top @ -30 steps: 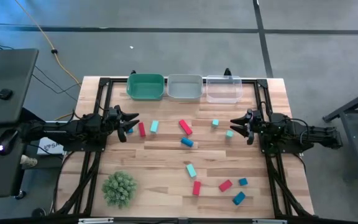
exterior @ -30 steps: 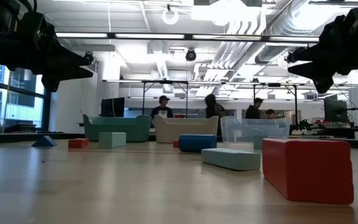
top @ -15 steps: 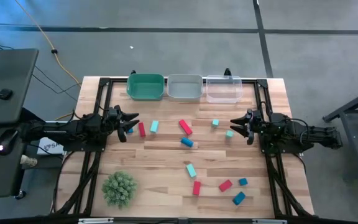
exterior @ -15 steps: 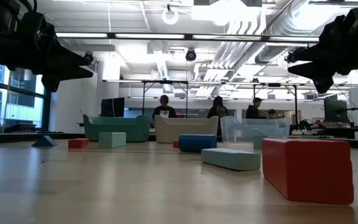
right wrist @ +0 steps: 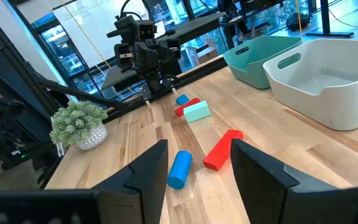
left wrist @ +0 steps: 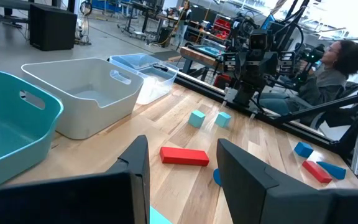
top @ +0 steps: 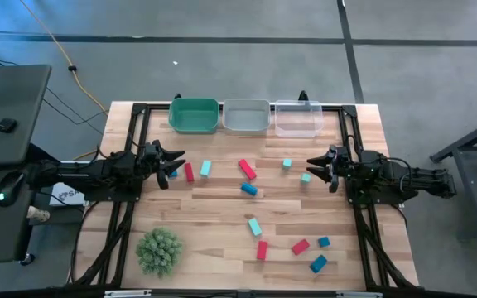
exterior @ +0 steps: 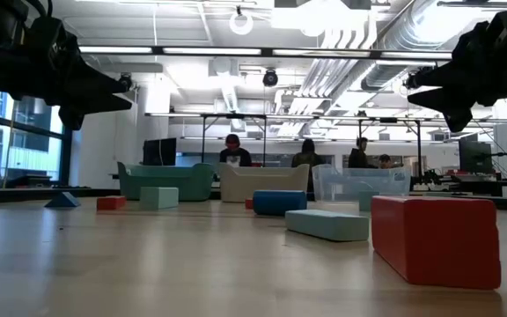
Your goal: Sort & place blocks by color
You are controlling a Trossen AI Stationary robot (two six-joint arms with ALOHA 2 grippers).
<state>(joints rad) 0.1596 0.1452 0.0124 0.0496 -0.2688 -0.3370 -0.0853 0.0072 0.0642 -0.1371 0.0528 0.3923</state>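
Observation:
Red, blue and light teal blocks lie scattered flat on the wooden table. In the high view I see a red bar (top: 247, 169), a blue piece (top: 248, 189), a teal block (top: 206, 168), a red block (top: 189, 171), a teal cube (top: 305, 177) and a cluster near the right front with a red block (top: 300, 246). My left gripper (top: 172, 163) hovers open at the table's left side, next to a small blue block (top: 172, 173). My right gripper (top: 313, 168) hovers open at the right side, close to the teal cube. Both hang above the table in the low view.
Three bins stand along the far edge: green (top: 194, 115), grey (top: 246, 116) and clear (top: 297, 117). A green spiky plant ball (top: 158, 251) sits at the near left. Black frame rails run down both table sides. A person (left wrist: 334, 68) sits beyond the table's right side.

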